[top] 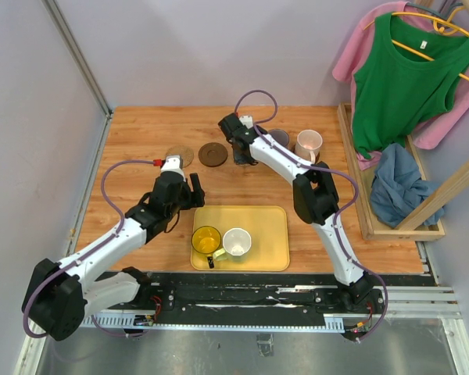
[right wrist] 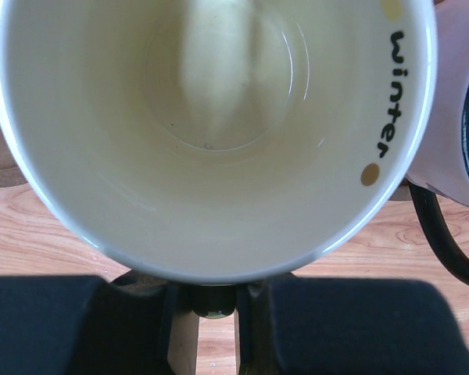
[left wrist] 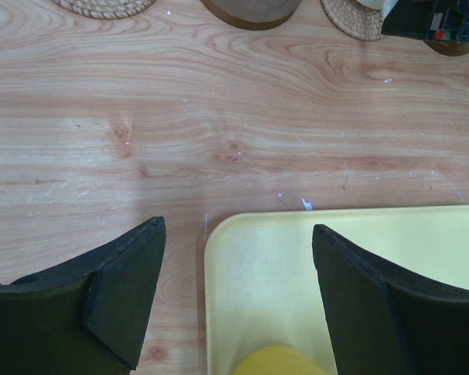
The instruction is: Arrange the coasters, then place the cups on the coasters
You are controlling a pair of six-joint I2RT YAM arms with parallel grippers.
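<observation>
The right gripper has its jaws pinched narrow on the handle of the cream cup, holding it upright at the far side of the table, mouth up and empty. From above the arm hides most of it, so I cannot tell whether its base is seated on a coaster or hanging just over one. The grey cup stands just beside it, with the pink cup next to that. To the left lie a dark coaster and a straw coaster, both bare.

The left gripper hangs with its jaws spread wide and nothing in them, over the far left corner of the tray, where the yellow cup and the white cup wait side by side.

The cream cup looks like glazed pottery (the word "winter" is printed inside the rim): stiff, smooth, probably slippery on the wall, and likely to chip if knocked against its grey neighbour. I'd guess it is light enough to hang from its handle without twisting. The handle seems the sensible hold, since the body looks too wide and slick for those jaws.
</observation>
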